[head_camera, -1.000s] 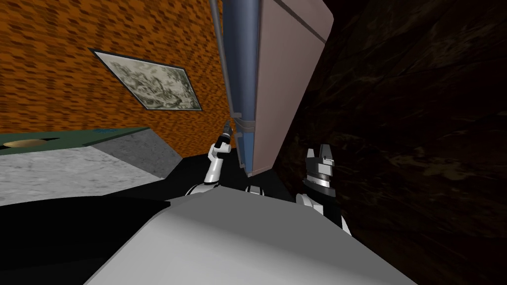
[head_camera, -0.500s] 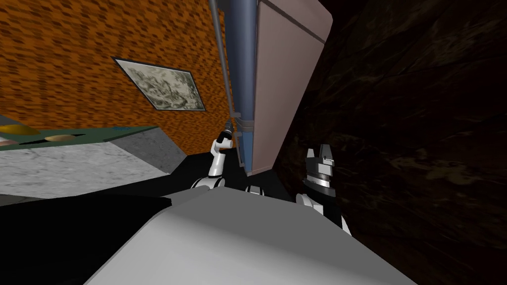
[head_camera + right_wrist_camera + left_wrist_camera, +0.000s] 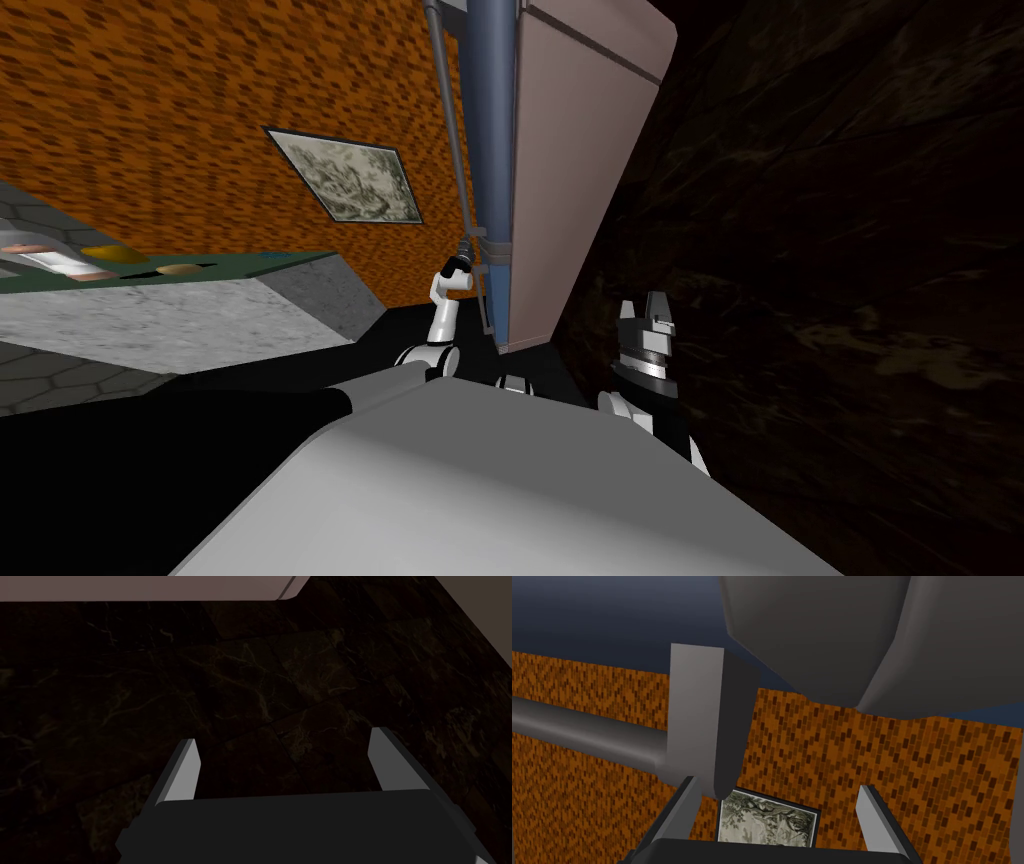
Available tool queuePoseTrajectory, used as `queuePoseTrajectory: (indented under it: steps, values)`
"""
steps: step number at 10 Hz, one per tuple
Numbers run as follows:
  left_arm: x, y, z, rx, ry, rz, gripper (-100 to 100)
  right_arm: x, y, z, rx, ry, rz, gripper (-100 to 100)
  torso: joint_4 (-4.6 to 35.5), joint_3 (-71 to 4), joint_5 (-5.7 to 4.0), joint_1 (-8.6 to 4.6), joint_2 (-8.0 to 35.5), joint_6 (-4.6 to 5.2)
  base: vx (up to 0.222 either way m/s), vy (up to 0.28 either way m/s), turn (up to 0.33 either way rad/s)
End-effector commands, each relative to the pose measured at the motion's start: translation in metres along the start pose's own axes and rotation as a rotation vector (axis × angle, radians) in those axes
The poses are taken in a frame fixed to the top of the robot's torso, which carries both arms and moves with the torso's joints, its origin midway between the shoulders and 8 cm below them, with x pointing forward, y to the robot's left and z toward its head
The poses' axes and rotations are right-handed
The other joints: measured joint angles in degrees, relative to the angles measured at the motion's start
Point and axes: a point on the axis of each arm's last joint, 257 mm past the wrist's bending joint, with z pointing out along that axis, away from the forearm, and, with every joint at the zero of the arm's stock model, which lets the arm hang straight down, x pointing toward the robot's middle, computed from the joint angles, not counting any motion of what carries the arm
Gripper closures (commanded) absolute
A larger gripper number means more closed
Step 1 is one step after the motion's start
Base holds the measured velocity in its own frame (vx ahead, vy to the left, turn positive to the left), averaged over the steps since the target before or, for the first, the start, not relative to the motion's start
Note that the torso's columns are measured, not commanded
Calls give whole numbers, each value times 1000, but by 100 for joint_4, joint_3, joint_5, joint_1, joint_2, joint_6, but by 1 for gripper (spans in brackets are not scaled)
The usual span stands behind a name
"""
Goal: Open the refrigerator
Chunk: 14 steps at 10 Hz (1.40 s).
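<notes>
The refrigerator (image 3: pixel 560 180) stands ahead, with a blue-grey front (image 3: pixel 492 150) and a pinkish-brown side. A thin grey handle bar (image 3: pixel 450 120) runs along the front down to a bracket (image 3: pixel 478 243). My left gripper (image 3: pixel 458 266) is right at that bracket. In the left wrist view the gripper (image 3: pixel 777 816) is open; the handle's mount post (image 3: pixel 699 726) rises just past one finger (image 3: pixel 679 816), and the bar (image 3: pixel 582 731) runs off sideways, outside the jaws. My right gripper (image 3: pixel 646 312) hangs open beside the refrigerator, over dark floor, and holds nothing (image 3: pixel 285 766).
An orange brick wall (image 3: pixel 150 120) with a framed picture (image 3: pixel 345 187) lies to the left. A grey-topped counter (image 3: pixel 180 320) with small items on a green surface (image 3: pixel 110 255) stands at the left. Dark marbled floor (image 3: pixel 850 300) spreads to the right.
The wall picture and the counter have slid right in the head view, bringing more of the counter into sight. My left forearm now stands more upright, its gripper a little nearer the handle bracket. The right arm is unchanged.
</notes>
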Motion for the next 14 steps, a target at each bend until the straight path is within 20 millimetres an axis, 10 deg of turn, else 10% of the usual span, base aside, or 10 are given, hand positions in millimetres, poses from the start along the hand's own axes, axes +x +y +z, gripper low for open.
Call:
queuePoseTrajectory:
  steps: [1, 8, 9, 14]
  values:
    - [1, -10, 16, -19, -2, 1, -100, 0, 0, 0, 0, 0, 0, 0, -3, 1, -1, -12, 0, -1, -29, -99, 108]
    - [-1, -30, 31, -31, -10, 13, -100, 0, 0, 0, 0, 0, 0, 0, -8, -8, 5, 8, -16, -2, 1, -44, 42]
    - [-1, -30, 31, -32, -10, 13, 100, 0, 0, 0, 0, 0, 0, 0, -9, -4, 5, 4, -7, -3, 6, 0, 5]
    - [34, -35, 30, -26, 66, -9, 100, 0, 0, 0, 0, 0, -1, 0, 3, -47, -4, 28, -59, 12, -30, 289, -62]
